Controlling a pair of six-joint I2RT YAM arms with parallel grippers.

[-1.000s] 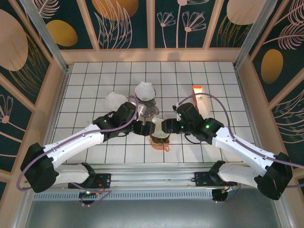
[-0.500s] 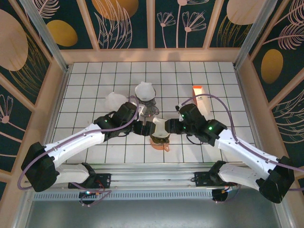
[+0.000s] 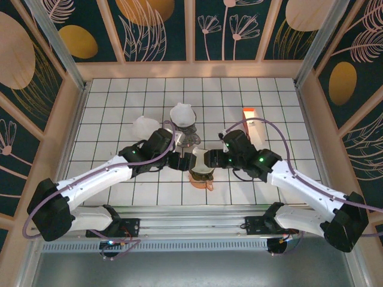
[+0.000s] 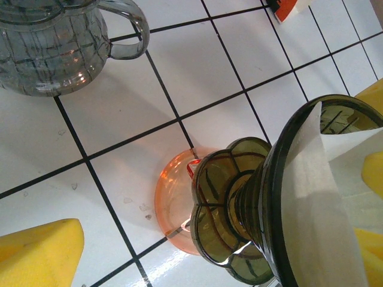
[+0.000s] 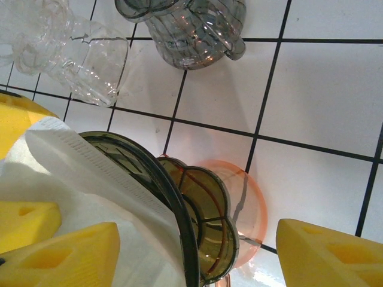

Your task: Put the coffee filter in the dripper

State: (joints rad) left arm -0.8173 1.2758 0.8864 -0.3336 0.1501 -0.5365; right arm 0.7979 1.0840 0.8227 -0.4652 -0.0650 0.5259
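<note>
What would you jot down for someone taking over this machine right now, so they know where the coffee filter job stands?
Left gripper: open, close beside the dripper, which stands on an orange cup.
Right gripper: open, one finger over the paper inside the cone, the other outside the rim.
Coffee filter: in the dripper, its edge standing above the rim.
Done: filter is in.
Left: probably settle it flat, then draw both arms away. Whether it sits fully down cannot be told.
</note>
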